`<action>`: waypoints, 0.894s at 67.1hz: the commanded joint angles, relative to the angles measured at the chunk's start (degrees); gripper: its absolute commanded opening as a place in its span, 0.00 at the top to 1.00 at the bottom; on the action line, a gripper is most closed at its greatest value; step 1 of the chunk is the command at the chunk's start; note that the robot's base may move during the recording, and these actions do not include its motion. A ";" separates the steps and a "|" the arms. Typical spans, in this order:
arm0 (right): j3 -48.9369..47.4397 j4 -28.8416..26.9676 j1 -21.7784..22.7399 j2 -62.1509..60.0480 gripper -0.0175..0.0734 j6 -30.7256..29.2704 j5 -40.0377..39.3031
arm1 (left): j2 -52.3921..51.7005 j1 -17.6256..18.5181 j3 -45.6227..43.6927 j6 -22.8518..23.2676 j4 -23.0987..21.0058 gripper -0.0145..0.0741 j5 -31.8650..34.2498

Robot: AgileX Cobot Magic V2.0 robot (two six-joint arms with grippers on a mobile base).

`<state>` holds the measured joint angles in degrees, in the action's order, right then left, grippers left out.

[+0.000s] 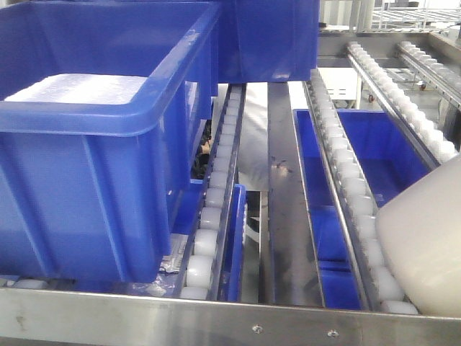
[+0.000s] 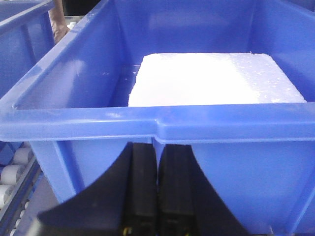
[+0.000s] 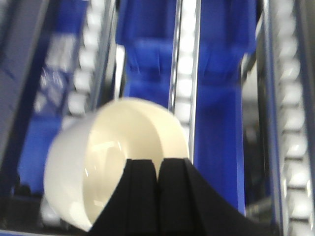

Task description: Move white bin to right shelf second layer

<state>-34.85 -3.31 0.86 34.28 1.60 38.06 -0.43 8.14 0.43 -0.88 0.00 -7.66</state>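
Note:
The white bin (image 1: 425, 252) is a smooth cream tub, tipped over, at the right end of the right shelf second layer, whose roller tracks (image 1: 346, 173) run back from a steel front rail (image 1: 216, 317). In the right wrist view the white bin (image 3: 113, 162) lies on its side with its opening towards the camera. My right gripper (image 3: 158, 162) is shut on its near wall, above the roller tracks (image 3: 184, 73). My left gripper (image 2: 157, 145) is shut and empty, just below the rim of a blue crate (image 2: 98, 123).
A big blue crate (image 1: 86, 180) holding a white foam slab (image 1: 79, 88) fills the left of the rollers. A second blue crate (image 1: 266, 36) stands behind it. More blue crates (image 1: 374, 144) sit below the tracks. Another roller rack (image 1: 432, 65) runs at the far right.

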 commanded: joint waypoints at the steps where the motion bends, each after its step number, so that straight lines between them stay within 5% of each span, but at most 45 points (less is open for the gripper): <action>1: -0.43 -1.30 0.02 -3.56 0.75 -0.05 -5.03 | -0.87 0.19 2.11 0.17 0.00 0.74 4.82; 29: 5.36 -2.72 0.02 -15.02 0.75 0.00 -8.83 | -0.87 0.19 2.11 0.17 0.00 0.74 4.82; 60: 12.71 0.05 -0.11 -21.40 0.75 -4.09 -21.99 | -0.87 0.19 2.11 0.17 0.00 0.74 4.82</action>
<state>-22.70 -3.95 0.86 14.68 -1.73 22.68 -0.43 8.14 0.43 -0.88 0.00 -7.66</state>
